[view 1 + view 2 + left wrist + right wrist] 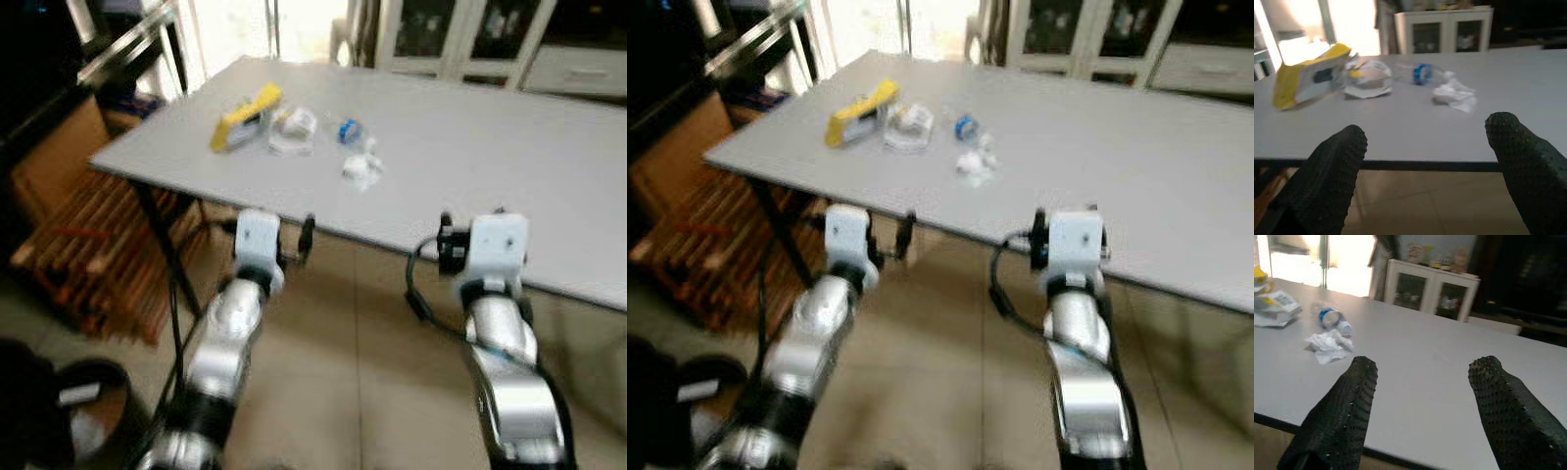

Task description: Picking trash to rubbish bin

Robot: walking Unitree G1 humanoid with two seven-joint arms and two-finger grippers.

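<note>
Trash lies on the far left part of a grey table (490,166): a yellow packet (247,117), a white plastic wrapper (293,130), a crushed bottle with a blue label (349,130) and a crumpled white tissue (361,168). Both arms are raised before the table's near edge, with the grippers higher than its top. My left gripper (1425,142) is open and points at the trash, with the yellow packet (1310,76) and the tissue (1455,95) beyond its fingers. My right gripper (1422,377) is open too, holding nothing, with the tissue (1328,343) and bottle (1332,319) off to its left.
A dark round bin (93,401) stands on the tiled floor at the lower left. A wooden slatted rack (98,264) and a cardboard box sit left of the table legs. White cabinets (460,39) line the back wall.
</note>
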